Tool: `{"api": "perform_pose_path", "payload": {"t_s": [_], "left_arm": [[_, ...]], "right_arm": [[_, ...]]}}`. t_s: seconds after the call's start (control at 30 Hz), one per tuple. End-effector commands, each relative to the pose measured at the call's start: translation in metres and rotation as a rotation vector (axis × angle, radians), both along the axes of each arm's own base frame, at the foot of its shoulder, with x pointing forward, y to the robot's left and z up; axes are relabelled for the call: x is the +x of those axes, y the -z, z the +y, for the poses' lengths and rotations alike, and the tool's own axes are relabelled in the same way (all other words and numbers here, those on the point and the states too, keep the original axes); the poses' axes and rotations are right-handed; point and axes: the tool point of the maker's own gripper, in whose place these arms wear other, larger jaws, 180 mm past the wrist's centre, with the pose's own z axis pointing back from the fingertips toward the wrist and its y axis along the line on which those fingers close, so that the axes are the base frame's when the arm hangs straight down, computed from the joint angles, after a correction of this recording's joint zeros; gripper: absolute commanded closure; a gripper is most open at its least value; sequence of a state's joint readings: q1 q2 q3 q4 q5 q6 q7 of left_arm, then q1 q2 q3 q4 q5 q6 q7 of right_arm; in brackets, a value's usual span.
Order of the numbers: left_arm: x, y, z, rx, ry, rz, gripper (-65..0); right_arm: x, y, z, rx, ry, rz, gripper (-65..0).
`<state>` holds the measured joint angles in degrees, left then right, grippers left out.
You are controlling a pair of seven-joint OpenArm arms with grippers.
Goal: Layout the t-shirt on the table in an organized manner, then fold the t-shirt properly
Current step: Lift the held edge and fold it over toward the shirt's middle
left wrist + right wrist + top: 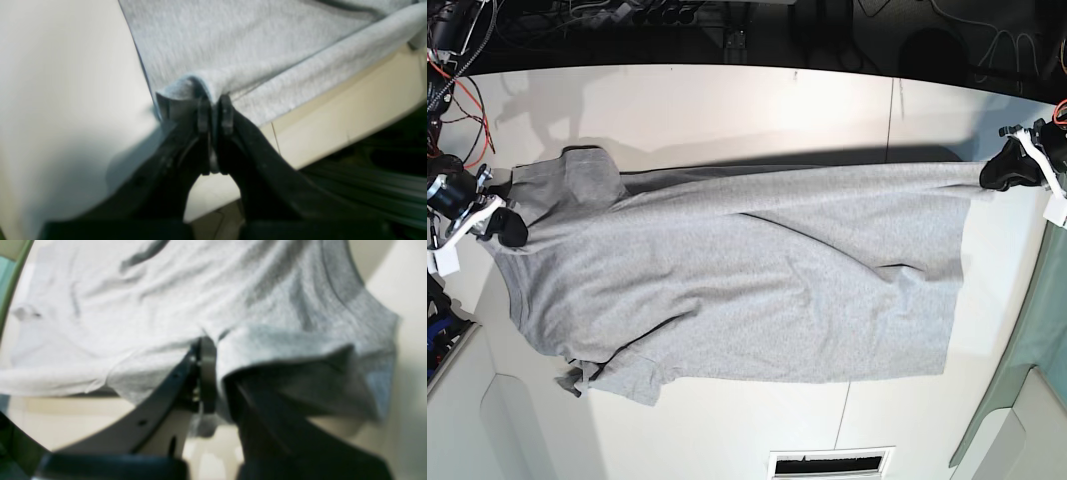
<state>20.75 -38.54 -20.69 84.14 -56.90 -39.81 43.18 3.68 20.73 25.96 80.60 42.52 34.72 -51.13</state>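
The light grey t-shirt (747,280) lies stretched sideways across the white table (727,110), collar end to the left and hem to the right. My left gripper (999,172) is at the table's right edge, shut on the hem's far corner; the left wrist view shows its black fingers (203,113) pinching a fold of grey cloth (250,50). My right gripper (509,228) is shut on the shoulder area at the left edge. In the right wrist view this gripper (213,353) is partly draped by the cloth (150,306). No lettering shows.
A thin dark seam (890,110) crosses the table at the right. Red wires (467,90) and cables hang at the back left. A slotted vent (832,463) sits at the front edge. A greenish panel (1027,370) borders the right side.
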Motion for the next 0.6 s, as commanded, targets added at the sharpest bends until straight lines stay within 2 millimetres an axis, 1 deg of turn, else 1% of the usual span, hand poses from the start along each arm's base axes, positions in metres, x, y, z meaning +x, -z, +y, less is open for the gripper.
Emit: {"api": "perform_pose_path", "payload": {"t_s": [0.0, 0.13, 0.27, 0.37, 0.43, 0.57], "left_arm": [[0.011, -0.011, 0.011, 0.02, -0.013, -0.044, 0.0], [0.022, -0.006, 0.028, 0.025, -0.068, -0.051, 0.0], [0.043, -0.013, 0.039, 0.009, -0.112, -0.093, 0.0], [0.055, -0.014, 0.044, 0.006, -0.132, -0.108, 0.0], [0.058, -0.006, 0.044, 0.013, -0.13, -0.091, 0.0], [0.073, 0.007, 0.034, 0.024, -0.101, -0.092, 0.0]], "right_arm": [[0.019, -0.018, -0.008, -0.004, 0.018, -0.067, 0.0], [0.039, -0.019, -0.006, 0.032, 0.036, -0.087, 0.0], [0.057, -0.021, -0.013, 0.015, 0.057, -0.097, 0.0], [0.064, -0.019, -0.019, -0.001, 0.077, -0.104, 0.0], [0.065, -0.015, -0.02, -0.003, 0.082, -0.095, 0.0], [0.07, -0.01, -0.019, 0.002, 0.091, -0.09, 0.0]]}}
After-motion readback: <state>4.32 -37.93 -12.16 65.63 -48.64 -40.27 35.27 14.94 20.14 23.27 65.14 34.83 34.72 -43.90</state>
